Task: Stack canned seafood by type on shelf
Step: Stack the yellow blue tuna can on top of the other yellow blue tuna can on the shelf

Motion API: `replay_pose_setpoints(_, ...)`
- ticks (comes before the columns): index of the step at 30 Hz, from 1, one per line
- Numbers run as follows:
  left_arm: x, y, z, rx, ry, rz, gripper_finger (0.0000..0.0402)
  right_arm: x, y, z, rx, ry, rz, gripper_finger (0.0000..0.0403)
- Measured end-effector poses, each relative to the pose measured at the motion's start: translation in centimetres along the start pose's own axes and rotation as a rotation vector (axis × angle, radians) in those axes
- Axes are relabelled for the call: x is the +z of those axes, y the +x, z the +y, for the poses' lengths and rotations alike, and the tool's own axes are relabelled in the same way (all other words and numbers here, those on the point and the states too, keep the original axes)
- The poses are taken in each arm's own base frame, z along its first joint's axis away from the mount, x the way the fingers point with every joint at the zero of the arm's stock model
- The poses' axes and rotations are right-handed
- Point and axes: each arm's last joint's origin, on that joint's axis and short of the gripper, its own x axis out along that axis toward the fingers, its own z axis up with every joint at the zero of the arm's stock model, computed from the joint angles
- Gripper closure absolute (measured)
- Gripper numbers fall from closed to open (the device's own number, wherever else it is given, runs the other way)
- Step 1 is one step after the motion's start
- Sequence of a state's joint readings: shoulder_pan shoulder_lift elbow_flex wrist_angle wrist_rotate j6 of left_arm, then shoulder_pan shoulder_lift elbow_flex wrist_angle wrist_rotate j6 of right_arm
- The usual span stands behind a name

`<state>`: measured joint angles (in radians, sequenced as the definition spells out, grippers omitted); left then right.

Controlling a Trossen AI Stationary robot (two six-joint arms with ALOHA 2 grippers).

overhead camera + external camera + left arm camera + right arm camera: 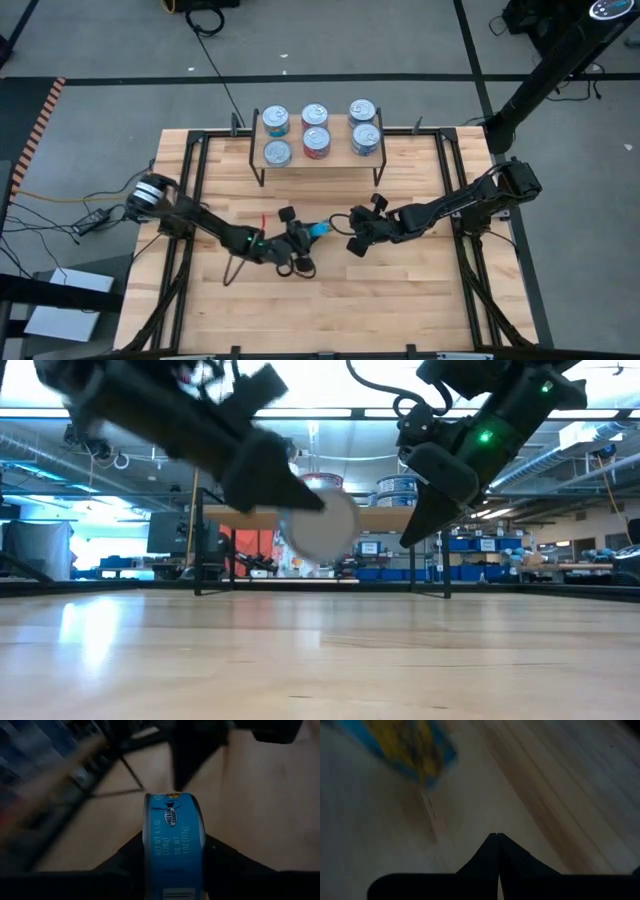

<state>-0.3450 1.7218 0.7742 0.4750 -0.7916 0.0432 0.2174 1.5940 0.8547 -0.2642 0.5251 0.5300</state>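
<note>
The left gripper [308, 235] hangs over the middle of the tabletop [400, 300], well in front of the shelf [318, 152], with a blue-labelled can [174, 845] between its fingers. The can is turned on edge: from table height its round silver face [321, 525] looks straight out, clear of the wood beneath. In the left wrist view the fingers pinch it from either side across its flat faces, though how firm the hold is cannot be judged. The right gripper [356, 238] hovers just beside it, fingers pressed together and empty.

Six cans already stand on the shelf in three columns, each column seemingly of one colour: teal [276, 120] on the left, red [316, 141] in the middle, blue [364, 139] on the right. The step in hand looks like carrying this can to the shelf. To do it well, the left arm should first make sure of its grip, then turn the can flat again before it arrives, since a can set down on edge would roll. It belongs with the teal pair, probably on top of one of them. It should come down squarely, lid to base, and be let go only when fully seated. The approach should pass above the standing cans so as not to knock them. The right arm should stay clear of that path.

On the blue label a small fish emblem shows, with "NET WT 4.5 OZ (128g)" and "DR WT 4 OZ (113g)" beside it. No brand name is legible.
</note>
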Motion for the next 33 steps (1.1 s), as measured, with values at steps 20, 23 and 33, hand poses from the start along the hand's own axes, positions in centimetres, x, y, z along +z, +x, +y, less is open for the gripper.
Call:
replay_pose_setpoints(20,8.0,-6.4,13.4,0.498,0.697,0.239,0.0255,0.0,-0.3,0.7,0.028,-0.009,-0.026,0.0394)
replay_pose_setpoints(23,8.0,-5.6,15.0,0.498,0.708,0.301,0.0255,0.0,-0.4,0.7,0.029,-0.01,-0.026,0.0394)
replay_pose_setpoints(33,5.8,-3.1,18.1,0.378,0.677,0.434,0.0255,0.0,-0.4,0.7,0.029,-0.019,-0.026,0.0394)
